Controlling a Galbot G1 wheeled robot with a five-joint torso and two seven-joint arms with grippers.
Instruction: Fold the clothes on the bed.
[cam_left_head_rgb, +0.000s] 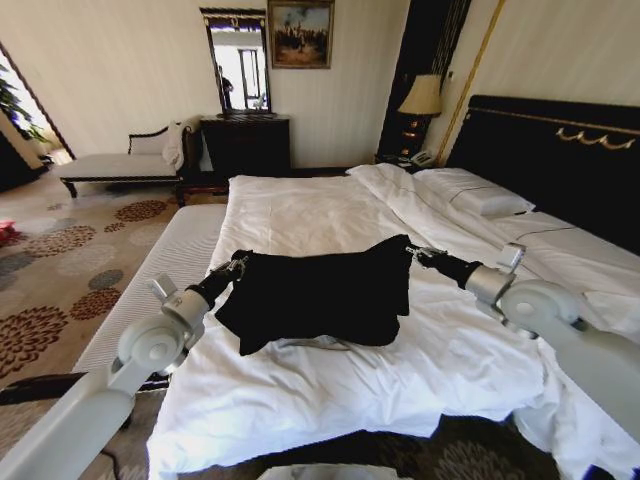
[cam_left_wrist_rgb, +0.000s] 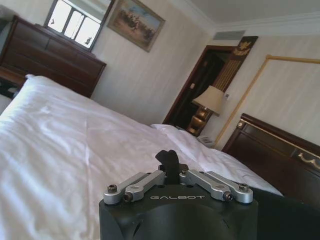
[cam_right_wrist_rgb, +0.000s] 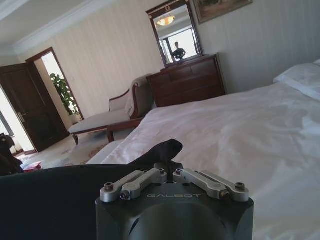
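Black T-shirt (cam_left_head_rgb: 320, 295) on a white duvet (cam_left_head_rgb: 300, 215) — dark headboard (cam_left_head_rgb: 560, 160) (gold trim), floral-patterned carpet (cam_left_head_rgb: 60, 270).

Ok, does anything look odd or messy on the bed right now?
Only the T-shirt: it hangs bunched and uneven between the left gripper and right gripper, each pinching a corner, its lower edge sagging onto the duvet. The duvet is wrinkled; nothing looks spilled or damaged.
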